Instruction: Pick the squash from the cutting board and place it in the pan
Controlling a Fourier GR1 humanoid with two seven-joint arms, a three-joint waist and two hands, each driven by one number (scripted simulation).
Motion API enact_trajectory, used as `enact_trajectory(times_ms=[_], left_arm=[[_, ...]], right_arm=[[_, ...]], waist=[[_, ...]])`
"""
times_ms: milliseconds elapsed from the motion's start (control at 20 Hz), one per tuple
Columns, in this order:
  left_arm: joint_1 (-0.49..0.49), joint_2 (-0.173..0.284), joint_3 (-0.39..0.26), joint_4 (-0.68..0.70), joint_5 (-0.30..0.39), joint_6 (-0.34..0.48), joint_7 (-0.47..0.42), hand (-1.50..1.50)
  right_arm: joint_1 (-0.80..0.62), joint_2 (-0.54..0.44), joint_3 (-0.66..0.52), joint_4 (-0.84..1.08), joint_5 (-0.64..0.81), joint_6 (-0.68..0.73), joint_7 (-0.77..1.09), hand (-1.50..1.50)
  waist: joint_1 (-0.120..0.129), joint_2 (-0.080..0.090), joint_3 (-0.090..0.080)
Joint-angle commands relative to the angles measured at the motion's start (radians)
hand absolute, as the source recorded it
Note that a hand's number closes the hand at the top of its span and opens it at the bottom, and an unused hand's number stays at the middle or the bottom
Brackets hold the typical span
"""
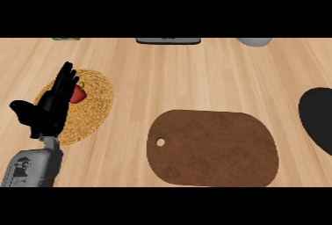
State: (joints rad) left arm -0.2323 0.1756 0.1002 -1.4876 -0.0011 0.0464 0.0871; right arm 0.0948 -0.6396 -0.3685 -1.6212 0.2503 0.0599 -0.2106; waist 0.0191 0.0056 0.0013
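A brown cutting board [214,147] with a small hole near its left edge lies in the middle of the wooden counter, and nothing lies on it. No squash shows anywhere in the head view. The black pan [318,118] is cut off by the right edge. My left hand [48,107] is at the left, open with its fingers straight and pointing up, holding nothing. It is well left of the board. My right hand does not show.
A round woven mat [94,101] lies under and beside my left hand, with a red object [79,93] partly hidden behind the fingers. Along the far edge sit a green item [66,39], a dark grey item [168,40] and a pale grey item [254,41].
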Motion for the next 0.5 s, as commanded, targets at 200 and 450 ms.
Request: enact_trajectory(times_ms=[200, 450], left_arm=[[-0.036, -0.014, -0.024, 0.016, -0.008, -0.009, -0.004, 0.00], [-0.044, -0.009, -0.013, -0.005, 0.005, -0.011, 0.018, 0.00]], right_arm=[[-0.296, -0.118, -0.038, 0.599, 0.166, -0.151, -0.247, 1.50], [-0.454, -0.079, -0.015, 0.925, 0.230, -0.268, -0.381, 1.50]], waist=[[0.037, 0.012, 0.004], [0.044, 0.012, 0.005]])
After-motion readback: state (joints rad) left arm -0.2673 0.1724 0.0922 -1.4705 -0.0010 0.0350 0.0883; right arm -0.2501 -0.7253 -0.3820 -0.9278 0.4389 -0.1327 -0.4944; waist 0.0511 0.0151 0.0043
